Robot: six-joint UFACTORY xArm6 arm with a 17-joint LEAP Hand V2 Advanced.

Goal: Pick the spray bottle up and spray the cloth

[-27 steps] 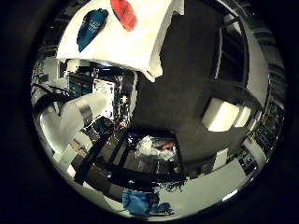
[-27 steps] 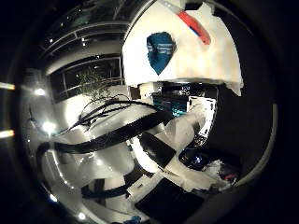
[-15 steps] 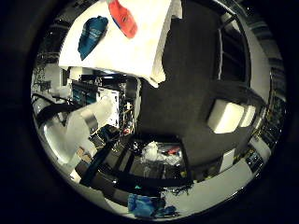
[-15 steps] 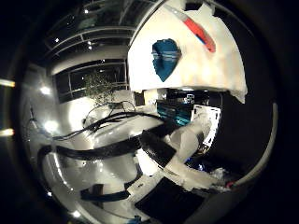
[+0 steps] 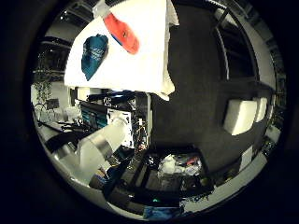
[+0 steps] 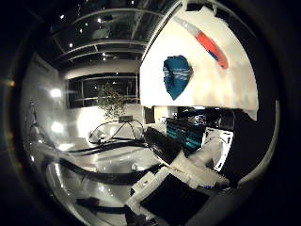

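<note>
Spray bottle with an orange-red body, a patch of blue on one side and a pale, whitish trigger head lies flat on a white-covered worktop. Its surface looks smooth and slightly glossy. Just beside it, not touching, sits the cloth, a crumpled teal-blue piece with a few lighter stripes across it, bunched into a rough pointed shape. Both things show small in the two palm views, so the palm is well away from them.

Hand: no finger shows clearly in either view, so whether it is spread or curled cannot be told. Nothing rests against the palm. A white, rounded section of the arm reaches in from the edge of the little-finger-side view, and white and black parts of the arm cross the thumb-side view. The palm looks out across the room towards the worktop from a distance.

Long axis of the bottle runs along the worktop's cover, close to one edge of it. The pale trigger head lies at the end nearest a corner of the cover, and the orange-red base points away from that corner. The cloth lies alongside the bottle, further in from that edge.

Dark floor spreads beside the worktop.
</note>
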